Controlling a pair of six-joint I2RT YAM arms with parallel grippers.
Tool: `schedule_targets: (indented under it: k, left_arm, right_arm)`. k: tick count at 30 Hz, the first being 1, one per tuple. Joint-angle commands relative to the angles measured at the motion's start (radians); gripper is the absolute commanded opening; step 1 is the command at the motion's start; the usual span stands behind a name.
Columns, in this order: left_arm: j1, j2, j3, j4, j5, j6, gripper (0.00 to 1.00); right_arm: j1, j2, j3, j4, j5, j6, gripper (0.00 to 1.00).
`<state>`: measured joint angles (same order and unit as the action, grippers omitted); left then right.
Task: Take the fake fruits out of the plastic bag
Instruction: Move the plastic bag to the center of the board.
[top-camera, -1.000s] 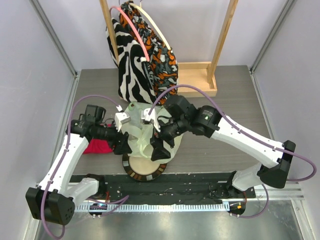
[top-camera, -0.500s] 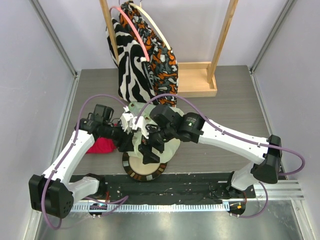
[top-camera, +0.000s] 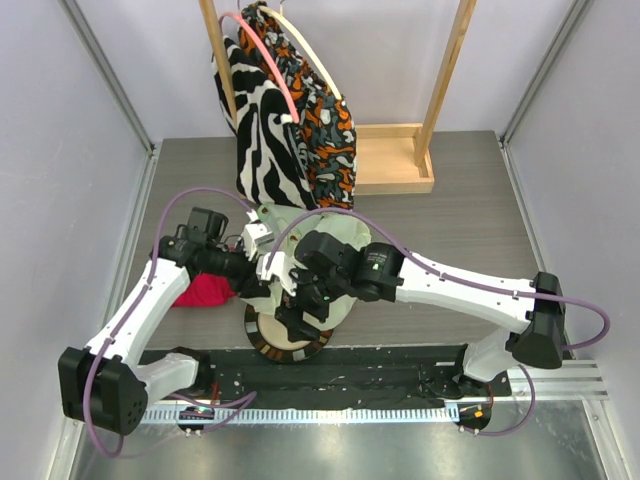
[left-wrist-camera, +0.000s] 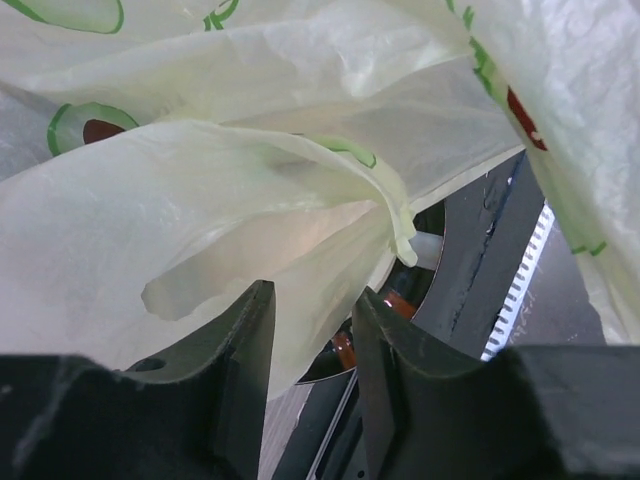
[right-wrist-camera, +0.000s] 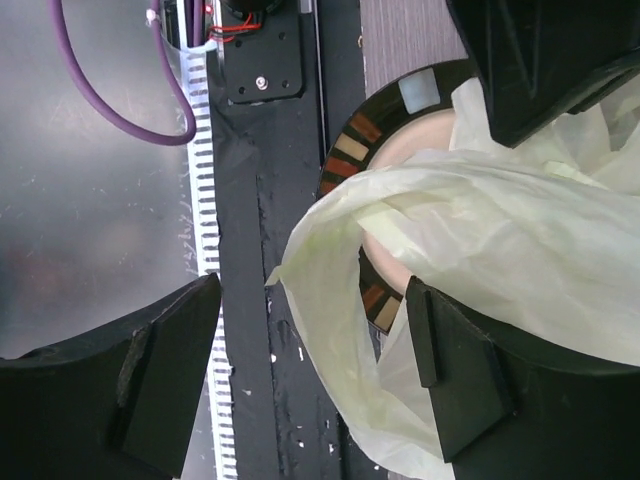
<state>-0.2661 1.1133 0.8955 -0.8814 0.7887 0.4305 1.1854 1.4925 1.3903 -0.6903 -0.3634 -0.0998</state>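
The plastic bag (top-camera: 338, 230) is a pale green-white crinkled heap standing over a round plate with a tiled rim (top-camera: 262, 342). No fake fruits show in any view; they are hidden or out of view. My left gripper (top-camera: 255, 288) is at the bag's left side. In the left wrist view its jaws (left-wrist-camera: 312, 310) stand partly apart with a fold of the bag (left-wrist-camera: 250, 230) hanging between them. My right gripper (top-camera: 297, 325) is over the plate's near rim. In the right wrist view (right-wrist-camera: 313, 290) it is wide open around the bag's loose edge (right-wrist-camera: 330, 260), above the plate (right-wrist-camera: 350, 150).
A red cloth (top-camera: 200, 292) lies left of the bag. Zebra (top-camera: 262, 130) and orange patterned (top-camera: 325, 130) cloth bags hang on a wooden rack (top-camera: 395, 160) behind. A black strip (top-camera: 380, 375) and a metal rail run along the table's near edge.
My right arm has swung left and its gripper has dropped toward the plate's near rim, over the bag. My left gripper has barely moved, still at the bag's side.
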Motion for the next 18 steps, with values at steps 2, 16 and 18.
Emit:
schedule_targets:
  k: [2,16,18]
  left_arm:
    - [-0.001,0.026,0.034,0.004,0.027,0.017,0.48]
    - [-0.1,0.147,0.271,0.01,0.073,-0.064,0.0]
    - [-0.139,0.204,0.339,0.012,0.048,-0.067,0.0]
  right_arm:
    - [0.062,-0.031,-0.072,0.119,0.104,-0.041,0.85]
    - [-0.428,-0.256,0.026,-0.087,0.259,-0.01,0.01]
    - [-0.501,-0.311,0.004,-0.106,0.288,-0.038,0.01]
